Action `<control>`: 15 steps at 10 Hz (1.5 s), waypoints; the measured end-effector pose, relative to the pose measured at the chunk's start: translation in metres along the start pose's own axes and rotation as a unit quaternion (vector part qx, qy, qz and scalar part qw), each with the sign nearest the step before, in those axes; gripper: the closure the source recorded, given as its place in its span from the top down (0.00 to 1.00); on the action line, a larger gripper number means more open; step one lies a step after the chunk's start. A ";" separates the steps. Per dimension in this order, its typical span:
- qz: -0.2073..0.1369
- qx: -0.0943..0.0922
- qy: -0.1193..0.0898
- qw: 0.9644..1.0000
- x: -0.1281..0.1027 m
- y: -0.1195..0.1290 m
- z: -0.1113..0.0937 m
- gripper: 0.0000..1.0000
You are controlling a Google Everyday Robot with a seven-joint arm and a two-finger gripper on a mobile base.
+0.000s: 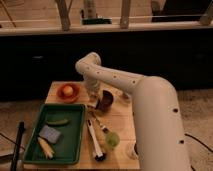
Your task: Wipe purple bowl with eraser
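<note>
The purple bowl (106,100) stands near the middle of the wooden table (120,124), just right of the orange bowl. My arm comes in from the lower right, bends at the elbow above the table's back edge and points straight down. The gripper (94,98) hangs at the purple bowl's left rim, touching or nearly touching it. I cannot make out for certain where the eraser is; whether it is in the gripper I cannot tell.
An orange bowl (68,92) with yellow fruit sits at the back left. A green tray (70,145) at the front left holds a blue-grey sponge (50,133), a cucumber and corn. A long-handled brush (94,140) and a green fruit (113,139) lie in front of the purple bowl.
</note>
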 end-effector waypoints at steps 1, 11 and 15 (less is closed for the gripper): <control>0.005 0.002 0.000 1.000 0.001 0.010 0.000 0.00; 0.079 0.018 0.023 0.996 0.055 0.044 -0.022 0.00; 0.037 0.015 0.022 0.999 0.042 -0.001 -0.019 0.00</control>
